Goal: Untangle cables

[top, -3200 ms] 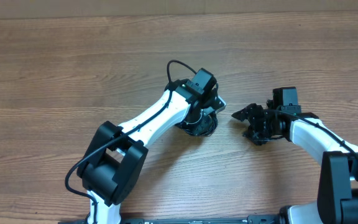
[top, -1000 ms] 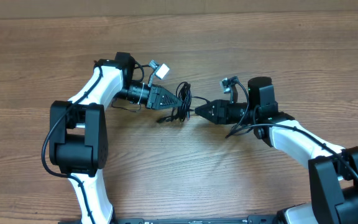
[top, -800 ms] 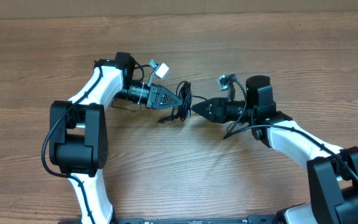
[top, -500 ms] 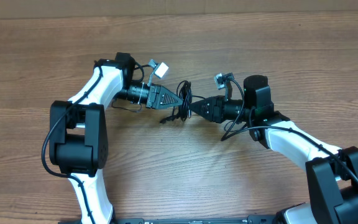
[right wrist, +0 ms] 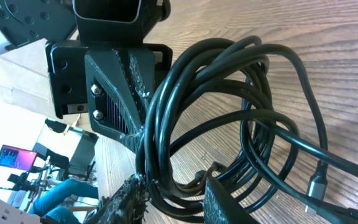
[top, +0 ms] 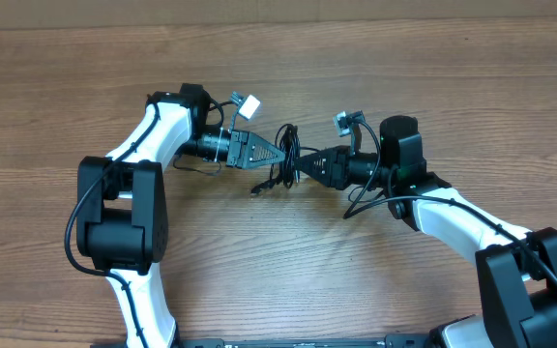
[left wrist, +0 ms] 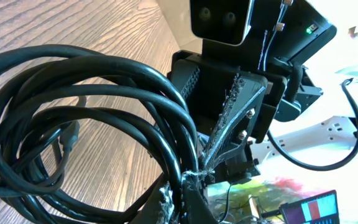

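The cables hang as one tangled black coil between my two grippers near the table's middle. My left gripper points right and is shut on a strand at the coil's edge. In the left wrist view the coil loops out from the left gripper. My right gripper points left into the coil. In the right wrist view its fingers stand apart around several strands, with a gap at the right finger. A silver plug hangs low on the right.
The wooden table runs to a far edge at the top of the overhead view. The left arm's elbow and the right arm's base stand along the near side. A loose cable end lies just below the coil.
Both arms have swung left and lifted the coil between them. Over the last second the right gripper slid left into the coil and its fingers narrowed; the left gripper edged right, still shut.
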Robot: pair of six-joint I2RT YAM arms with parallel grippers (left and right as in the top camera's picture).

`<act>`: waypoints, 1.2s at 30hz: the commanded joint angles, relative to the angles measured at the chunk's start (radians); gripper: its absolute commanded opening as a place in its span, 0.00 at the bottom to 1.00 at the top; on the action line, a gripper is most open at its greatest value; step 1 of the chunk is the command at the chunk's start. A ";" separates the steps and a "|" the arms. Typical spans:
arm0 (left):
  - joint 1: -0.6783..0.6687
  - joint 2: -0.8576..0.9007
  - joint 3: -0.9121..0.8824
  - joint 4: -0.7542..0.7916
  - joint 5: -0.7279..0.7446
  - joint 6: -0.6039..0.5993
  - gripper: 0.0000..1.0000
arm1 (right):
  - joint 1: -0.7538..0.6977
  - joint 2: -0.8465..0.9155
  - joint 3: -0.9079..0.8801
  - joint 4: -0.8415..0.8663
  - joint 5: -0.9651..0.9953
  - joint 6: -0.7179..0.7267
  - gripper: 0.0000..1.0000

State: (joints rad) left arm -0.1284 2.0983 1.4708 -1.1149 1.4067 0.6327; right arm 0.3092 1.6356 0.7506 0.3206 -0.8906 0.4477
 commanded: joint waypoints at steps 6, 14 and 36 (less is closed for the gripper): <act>0.003 0.003 0.004 -0.039 0.094 0.047 0.04 | 0.018 0.005 -0.001 0.016 -0.013 -0.003 0.29; 0.003 0.003 0.004 -0.092 0.103 0.049 0.04 | 0.033 0.005 -0.001 0.053 -0.019 -0.003 0.26; -0.048 0.003 0.004 -0.116 0.161 0.052 0.04 | 0.045 0.005 -0.001 0.028 -0.019 -0.004 0.04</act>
State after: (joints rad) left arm -0.1509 2.0983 1.4708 -1.2236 1.4887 0.6361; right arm 0.3420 1.6356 0.7506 0.3515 -0.9150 0.4477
